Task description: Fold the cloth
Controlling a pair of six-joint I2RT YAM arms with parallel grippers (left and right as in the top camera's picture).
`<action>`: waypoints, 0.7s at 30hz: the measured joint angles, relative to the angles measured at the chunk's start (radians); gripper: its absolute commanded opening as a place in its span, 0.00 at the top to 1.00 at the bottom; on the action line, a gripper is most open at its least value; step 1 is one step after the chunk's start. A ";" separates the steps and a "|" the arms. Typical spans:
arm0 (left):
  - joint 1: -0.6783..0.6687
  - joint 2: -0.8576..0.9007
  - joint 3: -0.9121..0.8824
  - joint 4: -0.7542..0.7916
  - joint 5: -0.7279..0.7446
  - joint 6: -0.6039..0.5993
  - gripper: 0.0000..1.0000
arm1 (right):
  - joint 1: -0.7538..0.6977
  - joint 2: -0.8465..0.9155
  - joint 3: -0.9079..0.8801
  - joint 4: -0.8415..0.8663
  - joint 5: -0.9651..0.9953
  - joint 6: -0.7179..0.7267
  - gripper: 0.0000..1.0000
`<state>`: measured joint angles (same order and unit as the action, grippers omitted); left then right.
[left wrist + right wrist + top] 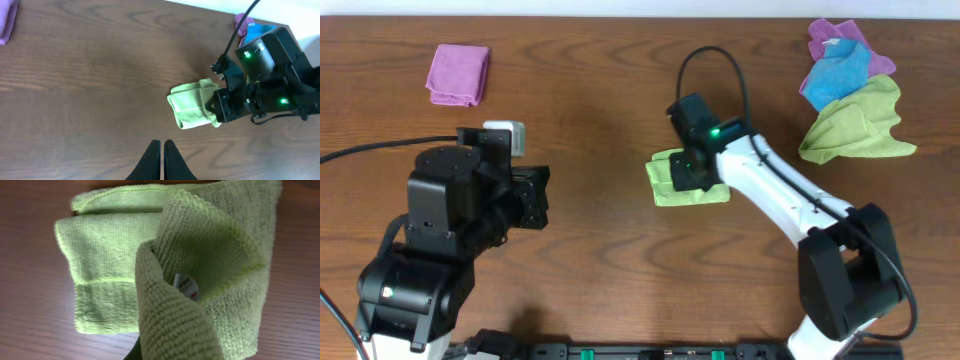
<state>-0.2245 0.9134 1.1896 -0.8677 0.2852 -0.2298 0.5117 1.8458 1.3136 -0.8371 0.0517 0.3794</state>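
Observation:
The cloth (665, 186) is bright lime green and lies part-folded in the middle of the table. It also shows in the left wrist view (187, 107). My right gripper (692, 170) is shut on its right side. In the right wrist view a raised fold of the cloth (110, 255) curls up over my fingers and hides them, apart from a dark sliver of one finger (134, 352). A small white tag (186, 285) peeks out inside that fold. My left gripper (162, 142) is shut and empty, hovering over bare wood to the left of the cloth (538, 195).
A folded purple cloth (458, 73) lies at the back left. At the back right is a pile of a pink-purple cloth (835, 38), a blue cloth (835, 75) and a duller olive-green cloth (855, 125). The right arm's black cable (715, 60) loops behind the gripper.

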 measured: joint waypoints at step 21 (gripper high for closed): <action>0.000 0.011 -0.002 -0.043 -0.069 0.002 0.74 | -0.010 0.000 0.000 0.162 -0.476 -0.005 0.98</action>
<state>-0.2245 0.9241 1.1877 -0.9104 0.2157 -0.2276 0.5014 1.8458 1.3136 -0.6754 -0.4244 0.3744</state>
